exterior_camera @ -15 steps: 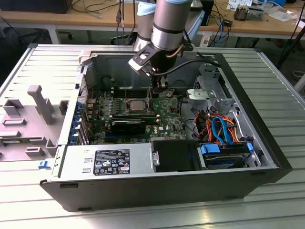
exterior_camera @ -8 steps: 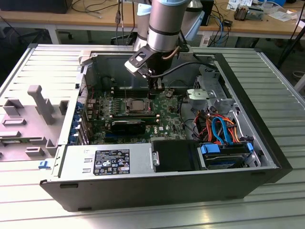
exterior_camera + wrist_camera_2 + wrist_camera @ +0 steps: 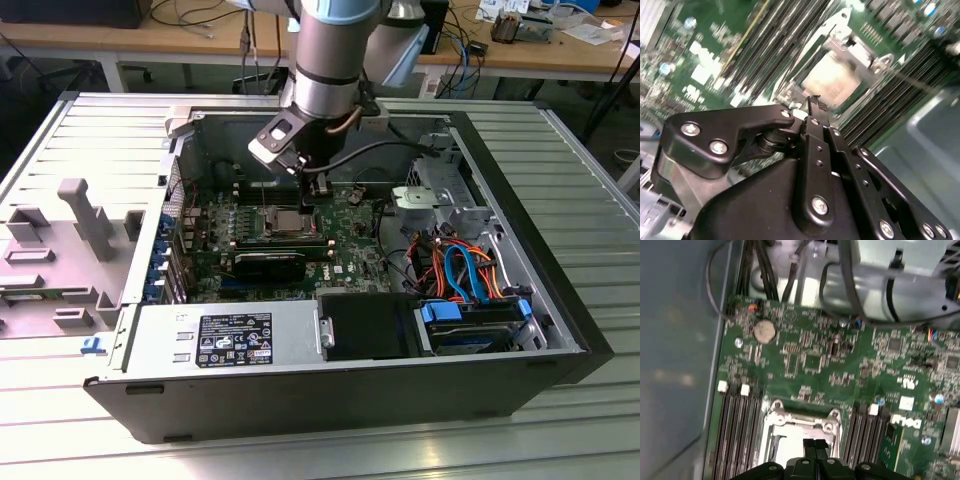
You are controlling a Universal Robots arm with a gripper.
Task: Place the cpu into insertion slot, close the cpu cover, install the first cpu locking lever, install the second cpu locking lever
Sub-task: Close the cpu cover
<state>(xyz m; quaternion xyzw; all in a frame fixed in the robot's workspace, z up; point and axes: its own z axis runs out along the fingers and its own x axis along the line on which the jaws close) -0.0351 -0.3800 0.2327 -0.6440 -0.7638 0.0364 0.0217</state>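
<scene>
Pincer: black two-fingered metal pincer (image 3: 812,104) clenching on nothing visible, hovering just above socket.
Chip: silvery-grey square cpu (image 3: 832,80) sitting in dark-rimmed square insertion slot (image 3: 266,214).
Cover: thin grey metal-frame cpu cover (image 3: 860,50) apparently lying closed.
Remaining: locking levers, latching unclear.

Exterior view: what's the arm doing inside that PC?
A robot arm has its claw lowered into the open computer case, above the motherboard. The claw is shut, and its tip is right at the edge of the cpu cover. The cpu is already seated, and the cover looks to be down around it. I can't tell whether either locking lever is latched.
</scene>
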